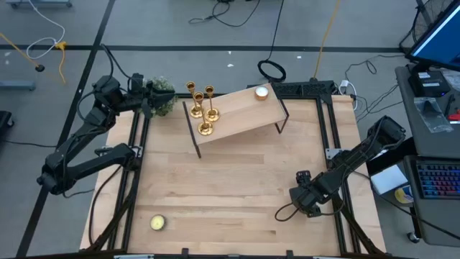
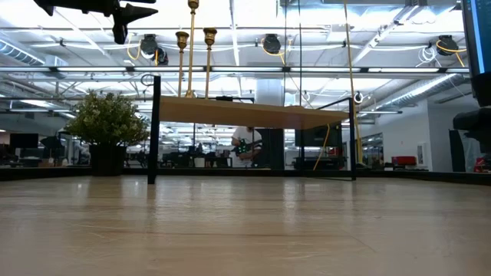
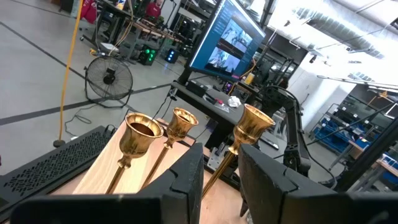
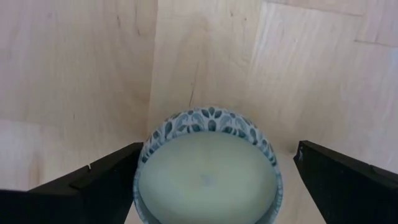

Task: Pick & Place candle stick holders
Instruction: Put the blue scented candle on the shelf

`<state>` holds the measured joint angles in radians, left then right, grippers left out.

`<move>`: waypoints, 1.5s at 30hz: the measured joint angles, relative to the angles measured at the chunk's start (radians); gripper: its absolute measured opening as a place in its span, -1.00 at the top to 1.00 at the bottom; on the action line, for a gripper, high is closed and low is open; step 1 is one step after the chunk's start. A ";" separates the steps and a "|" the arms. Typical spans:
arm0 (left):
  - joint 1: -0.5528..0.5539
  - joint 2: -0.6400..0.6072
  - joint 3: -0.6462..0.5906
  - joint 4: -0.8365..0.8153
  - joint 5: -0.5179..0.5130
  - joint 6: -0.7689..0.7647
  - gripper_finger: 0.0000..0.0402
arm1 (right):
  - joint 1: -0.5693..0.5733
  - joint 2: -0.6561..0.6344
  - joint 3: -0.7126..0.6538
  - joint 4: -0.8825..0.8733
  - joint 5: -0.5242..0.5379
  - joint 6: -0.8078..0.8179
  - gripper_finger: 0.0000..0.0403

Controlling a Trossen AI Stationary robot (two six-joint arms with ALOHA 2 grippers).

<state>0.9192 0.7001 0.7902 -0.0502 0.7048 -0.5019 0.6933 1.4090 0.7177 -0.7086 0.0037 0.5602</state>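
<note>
- Left gripper (image 1: pixel 149 101) hovers just beside the small wooden shelf's (image 1: pixel 237 115) left end, its fingers (image 3: pixel 186 177) narrowly parted and holding nothing.
- Three gold candle stick holders (image 1: pixel 203 108) stand on that shelf.
- Right gripper (image 1: pixel 300 194), fingers wide, straddles a patterned candle (image 4: pixel 208 171) on the table (image 1: pixel 230 194).

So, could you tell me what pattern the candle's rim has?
A blue-and-white leaf pattern on the candle, clearest in the right wrist view.

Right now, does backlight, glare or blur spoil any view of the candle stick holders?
Low view: bright ceiling lights sit behind the candle stick holders, thinning their stems. Left wrist view: cups sharp, the near fingers dark and soft. High view: evenly lit, holders small yet distinct on the shelf.
</note>
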 joint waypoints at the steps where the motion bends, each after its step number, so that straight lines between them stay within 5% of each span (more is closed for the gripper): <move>1: 0.000 0.000 0.000 0.000 0.000 0.000 0.49 | 0.000 0.000 0.000 0.000 0.000 0.000 -0.98; 21: 0.000 0.000 0.000 0.000 0.000 0.000 0.49 | 0.000 0.000 0.000 -0.003 -0.034 0.029 -0.43; 28: 0.000 0.000 0.000 0.000 0.000 -0.001 0.49 | -0.001 0.001 0.022 -0.016 -0.035 0.030 -0.45; 37: 0.000 0.000 0.000 0.000 0.000 -0.009 0.49 | -0.116 0.001 0.265 -0.205 -0.024 -0.141 -0.45; 45: 0.000 0.000 0.000 0.000 0.010 -0.031 0.49 | -0.374 0.001 0.564 -0.404 0.190 -0.475 -0.45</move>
<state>0.9192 0.7002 0.7902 -0.0503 0.7143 -0.5331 0.3192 1.4097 1.2817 -1.1128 0.1939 0.0847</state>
